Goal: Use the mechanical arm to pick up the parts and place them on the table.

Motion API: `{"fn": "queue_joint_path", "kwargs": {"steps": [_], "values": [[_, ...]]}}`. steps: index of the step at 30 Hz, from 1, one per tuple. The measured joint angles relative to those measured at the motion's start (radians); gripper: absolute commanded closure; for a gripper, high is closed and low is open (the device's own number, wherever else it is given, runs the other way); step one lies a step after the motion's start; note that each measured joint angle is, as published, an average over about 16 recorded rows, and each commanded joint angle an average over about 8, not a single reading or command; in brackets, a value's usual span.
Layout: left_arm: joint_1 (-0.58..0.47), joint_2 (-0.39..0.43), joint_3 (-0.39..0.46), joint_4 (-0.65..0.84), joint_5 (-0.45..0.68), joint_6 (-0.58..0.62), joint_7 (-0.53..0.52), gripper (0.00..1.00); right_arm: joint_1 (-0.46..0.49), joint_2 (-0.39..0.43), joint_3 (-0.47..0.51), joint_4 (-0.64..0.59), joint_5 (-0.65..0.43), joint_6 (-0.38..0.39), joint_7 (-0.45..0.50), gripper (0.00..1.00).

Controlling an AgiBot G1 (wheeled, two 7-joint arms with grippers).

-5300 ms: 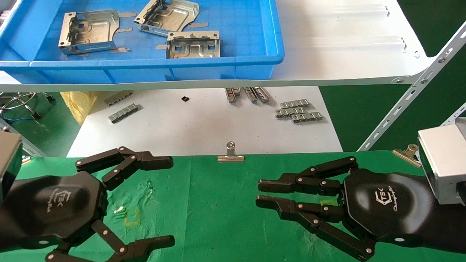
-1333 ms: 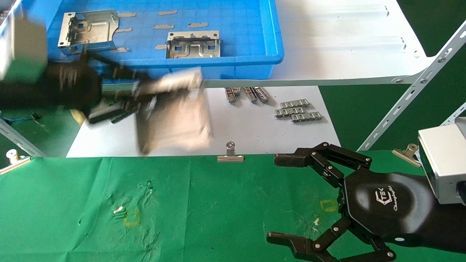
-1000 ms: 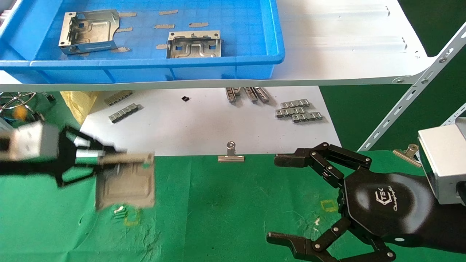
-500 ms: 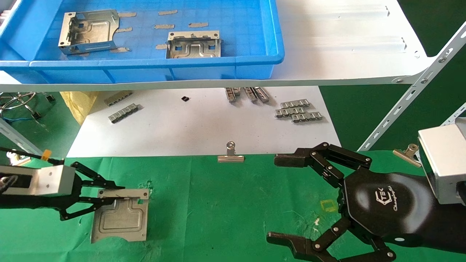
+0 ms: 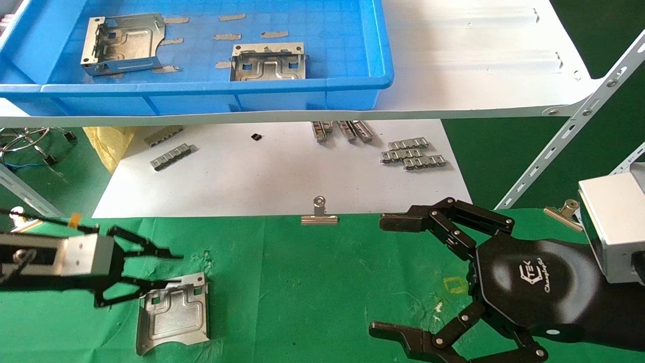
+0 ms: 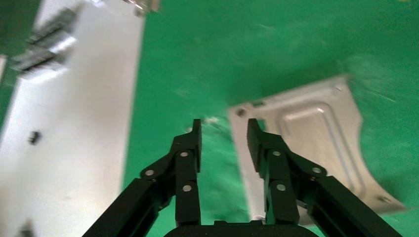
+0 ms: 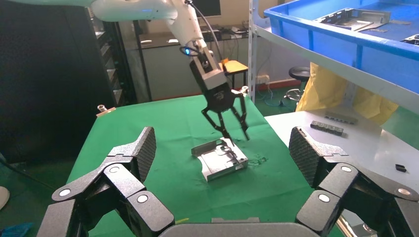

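One silvery embossed part lies flat on the green table at the near left. My left gripper is open just above the part's far left edge, holding nothing. In the left wrist view the gripper has one finger over the edge of the part. Two more parts lie in the blue tray. My right gripper is open and empty over the table's right side. The right wrist view shows that gripper, the part and the left gripper farther off.
The blue tray stands on a white shelf board held by a slotted bracket. Below it a white sheet carries small ridged strips. A binder clip grips the table's far edge.
My left gripper carried one part from the blue tray down to the green cloth, then opened and let it go; the part now lies flat. The right arm opened earlier and has stayed still.
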Motion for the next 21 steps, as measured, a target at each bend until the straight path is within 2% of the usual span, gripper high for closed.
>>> {"fn": "queue_joint_path", "kwargs": {"steps": [13, 21], "values": [[0.010, -0.029, -0.024, -0.009, -0.150, 0.010, -0.163, 0.00, 0.000, 0.000, 0.000, 0.000, 0.000, 0.000, 0.000, 0.00], [0.026, -0.038, -0.030, -0.019, -0.191, 0.011, -0.224, 0.00, 0.000, 0.000, 0.000, 0.000, 0.000, 0.000, 0.000, 0.00]]}}
